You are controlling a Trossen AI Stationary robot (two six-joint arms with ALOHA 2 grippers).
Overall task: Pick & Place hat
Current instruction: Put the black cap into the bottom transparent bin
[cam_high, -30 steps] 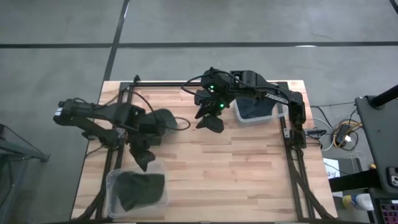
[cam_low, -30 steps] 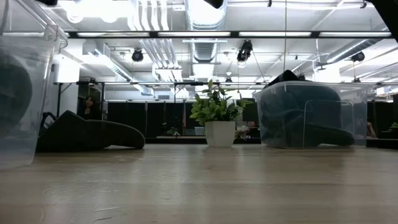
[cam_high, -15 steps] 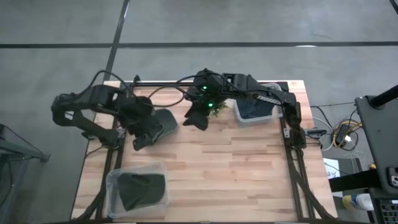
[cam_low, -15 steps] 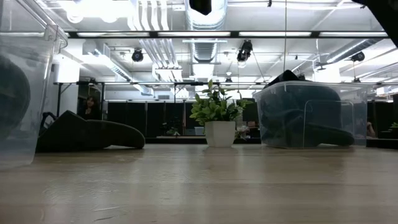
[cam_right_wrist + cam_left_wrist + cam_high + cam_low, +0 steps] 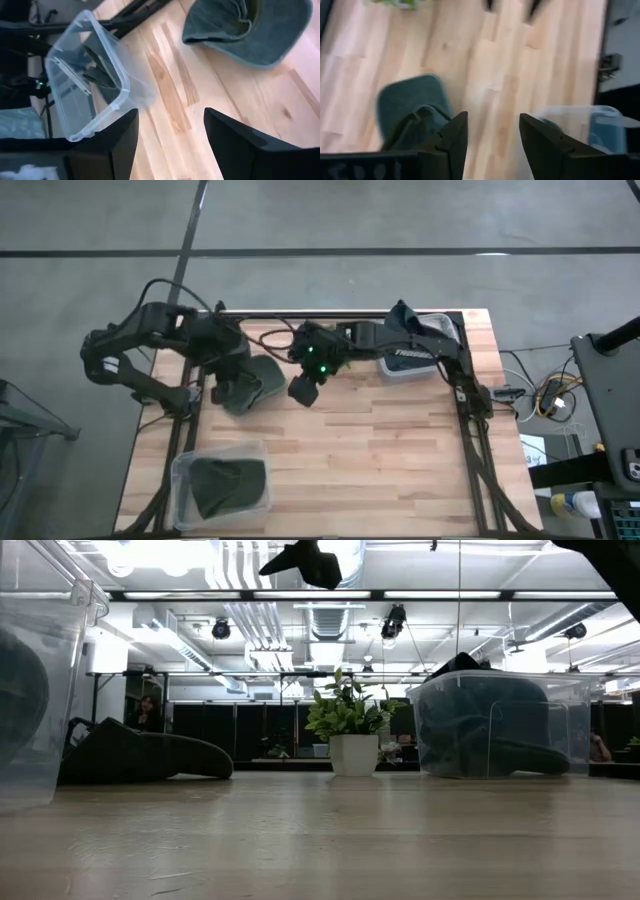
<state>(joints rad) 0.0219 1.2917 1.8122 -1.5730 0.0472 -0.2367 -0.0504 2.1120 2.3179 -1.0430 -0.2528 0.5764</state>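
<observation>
Loose dark green hat (image 5: 262,379) lies crown-down on the wooden table (image 5: 380,450), far-left area, brim toward the table's middle.

Left gripper (image 5: 236,391) is directly over the hat's left edge, above it, not touching as far as the views show. Fingers spread apart, empty; in the left wrist view both dark fingers (image 5: 454,137) frame bare wood, with the hat (image 5: 415,107) just beside the one finger and a clear bin (image 5: 590,127) beyond the other.

Right gripper (image 5: 303,389) hangs just right of the hat, close to the left gripper, arm stretched across from the right side. Fingers apart, holding nothing; the right wrist view shows the hat (image 5: 252,30) ahead of the fingers (image 5: 235,132) and the near-left clear bin (image 5: 87,80) off to one side.

Near-left bin (image 5: 221,485) holds a dark hat (image 5: 226,483). Far-right clear bin (image 5: 412,355), behind the right arm, holds dark hats too.

Low view: hat (image 5: 145,755) flat on the table, a potted plant (image 5: 350,735) behind, a gripper tip at the top edge.
</observation>
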